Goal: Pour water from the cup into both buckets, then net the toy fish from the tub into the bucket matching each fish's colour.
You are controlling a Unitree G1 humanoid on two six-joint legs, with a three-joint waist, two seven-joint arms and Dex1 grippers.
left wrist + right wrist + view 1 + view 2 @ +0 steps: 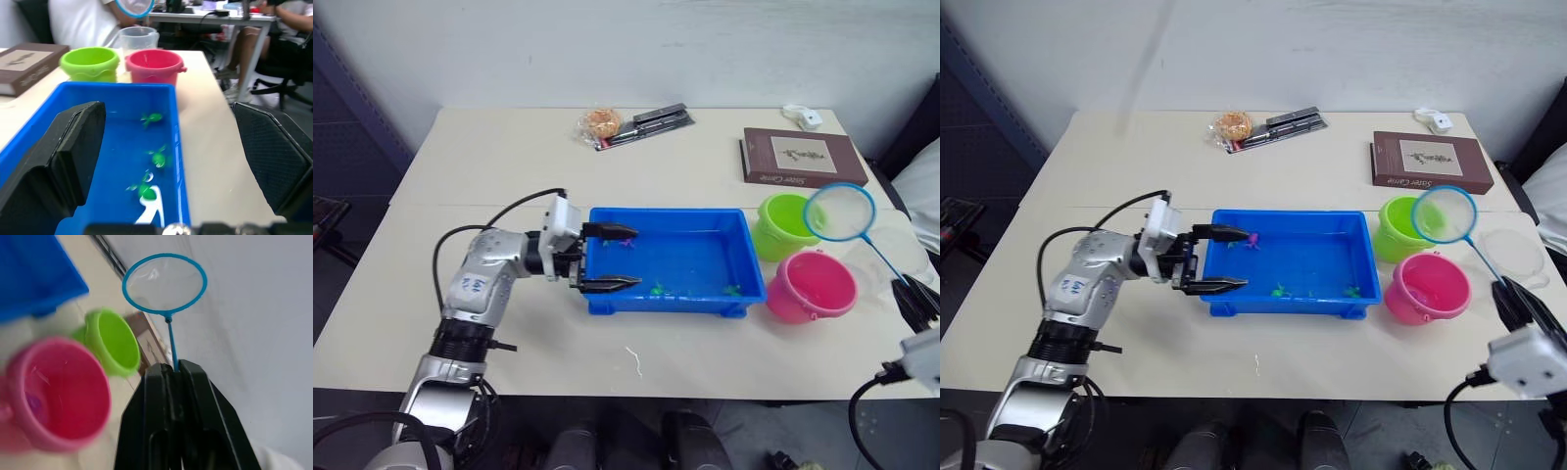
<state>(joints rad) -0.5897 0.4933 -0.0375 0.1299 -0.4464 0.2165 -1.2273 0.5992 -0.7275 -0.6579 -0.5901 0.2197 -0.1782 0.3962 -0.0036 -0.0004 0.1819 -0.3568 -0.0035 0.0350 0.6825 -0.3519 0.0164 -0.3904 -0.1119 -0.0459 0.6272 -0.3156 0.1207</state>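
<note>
Tub [607, 301]: glossy blue plastic, smooth rolled rim, wet sheen inside. Green bucket [781, 226] and pink bucket [810, 287]: smooth shiny plastic. Cup [138, 39]: clear see-through plastic. Net [840, 212]: thin blue plastic hoop, fine sheer mesh. Table [509, 166]: matt cream laminate. Book [801, 158] at the far right corner: matt brown cover, paper label. Left gripper [611, 257] fingers [73, 156]: matt black, pads finely textured.

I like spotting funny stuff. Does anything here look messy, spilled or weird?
Not much. A small white smear sits on the table in front of the blue tub, maybe a spill. The net hangs in the air above the green bucket, held by the right hand.
</note>
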